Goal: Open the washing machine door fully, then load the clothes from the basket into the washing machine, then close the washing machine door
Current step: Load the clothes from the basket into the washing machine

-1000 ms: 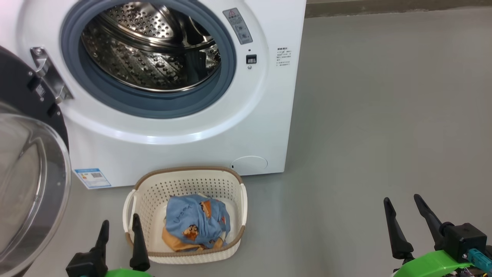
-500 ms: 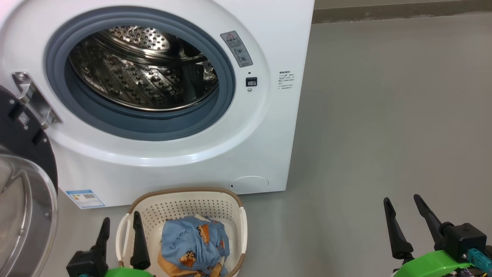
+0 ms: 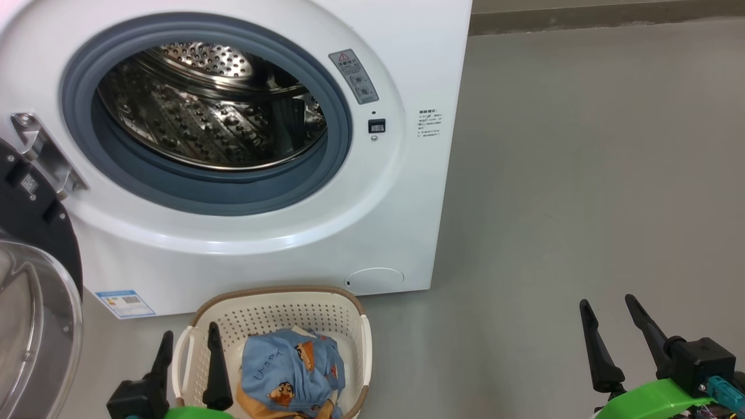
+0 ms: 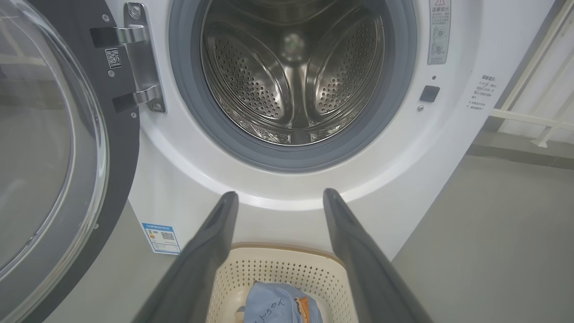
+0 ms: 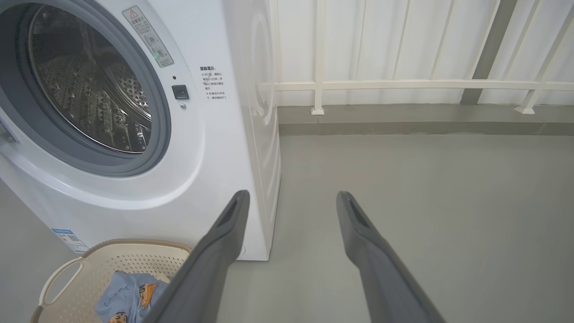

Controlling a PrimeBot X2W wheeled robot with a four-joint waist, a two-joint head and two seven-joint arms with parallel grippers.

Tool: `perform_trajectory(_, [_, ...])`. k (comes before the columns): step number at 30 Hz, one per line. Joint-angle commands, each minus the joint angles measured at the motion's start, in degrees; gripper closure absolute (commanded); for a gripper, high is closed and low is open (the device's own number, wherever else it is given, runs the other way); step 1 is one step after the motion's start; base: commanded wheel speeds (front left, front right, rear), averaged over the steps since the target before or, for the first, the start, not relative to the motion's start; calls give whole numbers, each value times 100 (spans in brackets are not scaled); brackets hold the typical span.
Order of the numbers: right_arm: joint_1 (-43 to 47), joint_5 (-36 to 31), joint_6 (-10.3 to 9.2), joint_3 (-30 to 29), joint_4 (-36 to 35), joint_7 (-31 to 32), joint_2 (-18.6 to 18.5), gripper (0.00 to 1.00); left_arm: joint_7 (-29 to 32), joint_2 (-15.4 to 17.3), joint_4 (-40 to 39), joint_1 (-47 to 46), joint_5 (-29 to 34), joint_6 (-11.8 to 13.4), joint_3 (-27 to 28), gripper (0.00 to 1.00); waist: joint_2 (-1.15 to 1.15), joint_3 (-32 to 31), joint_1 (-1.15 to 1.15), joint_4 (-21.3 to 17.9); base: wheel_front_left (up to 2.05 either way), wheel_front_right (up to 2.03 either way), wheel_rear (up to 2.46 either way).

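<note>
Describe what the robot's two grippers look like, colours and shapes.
The left gripper and right gripper each have two long, tapered black fingers on a black block with a bright green mount. A teal connector sits beside the right one's block. In wrist views the fingers look dark grey.

Washing machine [image 3: 378, 233]: glossy white body.
Gasket [image 3: 192, 201]: grey-blue ring.
Drum [image 3: 204, 122]: shiny silver steel, dotted with rows of small holes.
Washing machine door [image 3: 35, 233]: black rim around clear glass.
Basket [image 3: 273, 314]: cream-white, dotted with holes, brown woven-look rim.
Clothes [image 3: 288, 364]: light blue with cartoon prints, orange cloth beneath.
Sticker [image 3: 125, 302]: blue and white.
Floor [image 3: 582, 174]: plain grey.
Left gripper [image 3: 191, 329] and right gripper [image 3: 606, 299]: black fingers, green mounts.
</note>
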Motion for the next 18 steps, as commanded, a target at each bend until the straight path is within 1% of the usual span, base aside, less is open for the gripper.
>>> perform_trajectory(1, [-158,75,25,146,-128,-56,-62,0,-44,89,-81,-203,-17,27,170,0,0,5,0,-3,0,0,0])
perform_trajectory(8, [-183,70,25,165,-125,-65,-61,0,-23,113,-69,-246,-8,64,133,0,0,48,0,-25,0,0,0])
perform_trajectory(13, [-207,84,25,175,-146,-63,-61,0,50,116,21,-328,-2,36,48,0,0,132,0,-44,0,0,0])
perform_trajectory(15, [-239,98,25,179,-164,-60,-60,0,96,99,82,-383,-29,5,10,0,0,211,0,-56,0,0,0])
perform_trajectory(18, [-307,132,25,182,-175,-49,-60,0,210,50,283,-504,-190,-170,-47,0,0,368,0,-87,0,0,0])
